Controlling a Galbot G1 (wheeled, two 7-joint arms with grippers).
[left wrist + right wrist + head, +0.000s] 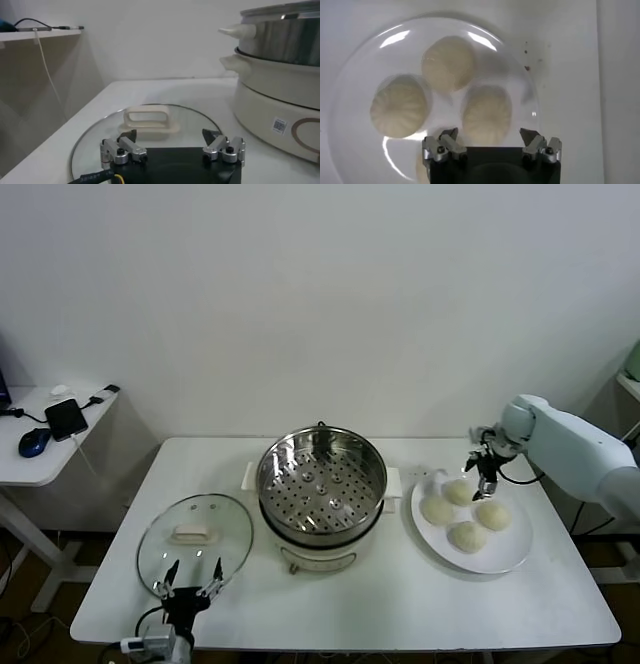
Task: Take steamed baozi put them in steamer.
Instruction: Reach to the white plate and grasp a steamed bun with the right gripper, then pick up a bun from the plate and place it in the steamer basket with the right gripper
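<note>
Left tool (192,576) idled open by glass lid (195,542). Right tool (490,140) hovered open over baozi (486,114) on plate (510,554), steamer (322,481) empty. Buns probably soft, light; I'd pinch sides gently.

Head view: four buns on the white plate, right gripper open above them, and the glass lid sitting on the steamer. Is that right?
Not the lid. The head view shows the glass lid lying flat on the table, left of the open steamer. The four buns, the plate and the open right gripper are as stated.
</note>
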